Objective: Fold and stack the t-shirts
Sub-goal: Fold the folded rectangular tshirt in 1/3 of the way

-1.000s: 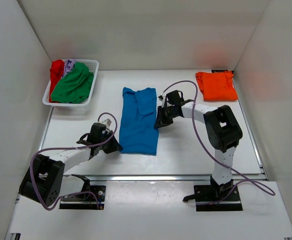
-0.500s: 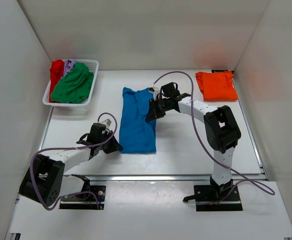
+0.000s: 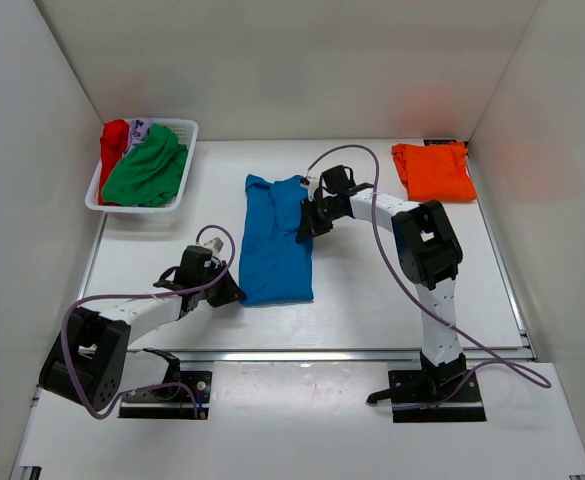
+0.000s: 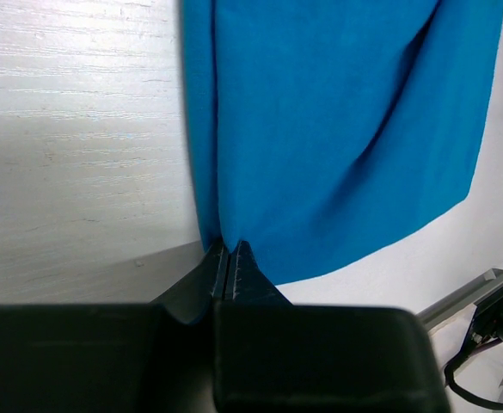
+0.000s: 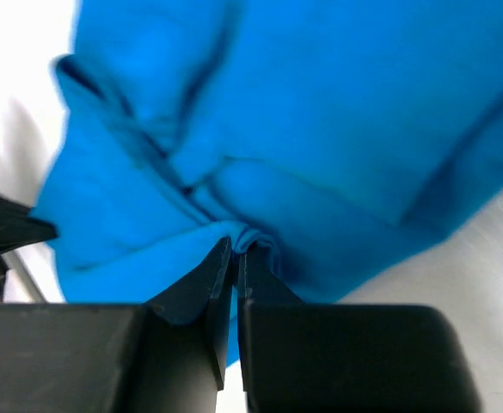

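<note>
Left hand (image 4: 230,247) is pinched right down on the blue t-shirt (image 3: 277,240). The fingers are basically together, with the cloth's near-left hem corner nipped between the tips, low against the desk (image 3: 372,295). From the left wrist view the shirt runs away from the tips as one smooth sheet with a soft crease or two.

Right hand (image 5: 236,248) is the same deal: fingers closed tight on a bunched ridge of blue fabric. In the top view that grab sits on the shirt's right edge, up toward the far half, and the cloth there is rumpled and pulled inward into folds. Can't tell how many layers are in the pinch.

The blue shirt itself lies mid-desk as a long narrow strip running near to far, between the two arms.

Further out, the orange t-shirt (image 3: 434,171) sits folded at the far right corner, well apart from the blue one. Far left there's the white basket (image 3: 186,128) with the green t-shirt (image 3: 148,170) heaped on top. The red t-shirt (image 3: 113,146) hangs over the basket's left side, and a bit of the pale lilac t-shirt (image 3: 139,129) peeks out at the back.
</note>
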